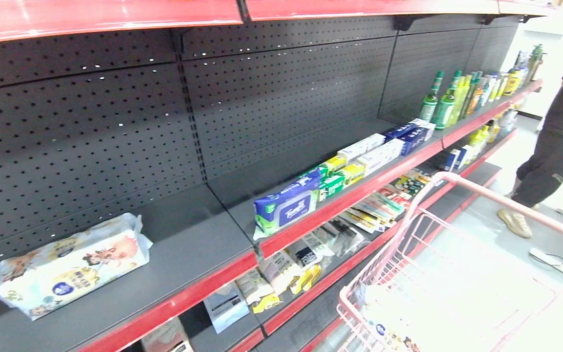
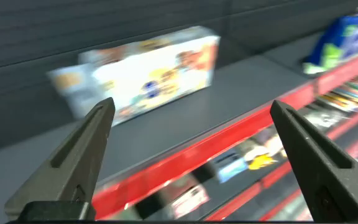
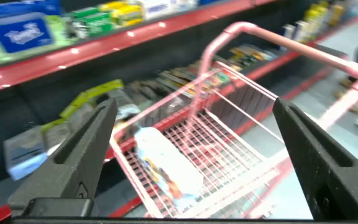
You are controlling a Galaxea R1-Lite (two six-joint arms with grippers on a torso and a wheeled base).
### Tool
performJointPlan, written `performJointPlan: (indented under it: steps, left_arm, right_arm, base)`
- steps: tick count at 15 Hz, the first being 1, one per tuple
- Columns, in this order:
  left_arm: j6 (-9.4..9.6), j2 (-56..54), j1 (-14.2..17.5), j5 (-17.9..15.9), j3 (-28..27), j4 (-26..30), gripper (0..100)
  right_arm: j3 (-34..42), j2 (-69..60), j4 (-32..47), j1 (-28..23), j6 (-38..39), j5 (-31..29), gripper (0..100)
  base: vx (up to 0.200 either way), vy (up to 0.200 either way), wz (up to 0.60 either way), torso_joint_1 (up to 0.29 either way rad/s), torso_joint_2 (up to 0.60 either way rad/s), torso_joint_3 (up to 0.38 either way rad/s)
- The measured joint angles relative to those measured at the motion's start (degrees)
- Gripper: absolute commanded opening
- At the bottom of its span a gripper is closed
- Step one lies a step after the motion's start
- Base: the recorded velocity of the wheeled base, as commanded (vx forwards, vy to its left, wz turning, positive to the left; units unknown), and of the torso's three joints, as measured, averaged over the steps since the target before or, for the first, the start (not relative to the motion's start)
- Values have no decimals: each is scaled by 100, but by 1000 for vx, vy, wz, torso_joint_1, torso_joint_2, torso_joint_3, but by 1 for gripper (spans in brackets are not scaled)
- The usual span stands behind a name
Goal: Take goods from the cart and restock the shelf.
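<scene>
Wipes pack (image 1: 66, 266) lies on the shelf (image 1: 198, 244) at my 8 o'clock; cart (image 1: 501, 202) at 4 o'clock holds a second pack (image 3: 166, 165); left end effector (image 2: 191, 107) and right end effector (image 3: 194, 106) both gape empty.

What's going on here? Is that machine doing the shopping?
A robot is restocking a store shelf from a pink cart. Its left claw, open and empty, faces a white pack lying on the shelf. The right claw, also open and empty, hangs above the cart, where a second pack lies.
</scene>
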Motion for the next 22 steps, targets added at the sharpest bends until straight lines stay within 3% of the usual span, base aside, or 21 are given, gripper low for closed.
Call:
performJointPlan:
  steps: [22]
  left_arm:
    - [2, 0, 0, 0, 0, 0, 100]
  right_arm:
    - [0, 0, 0, 2, 10, -13, 100]
  base:
    - [0, 0, -27, 0, 0, 0]
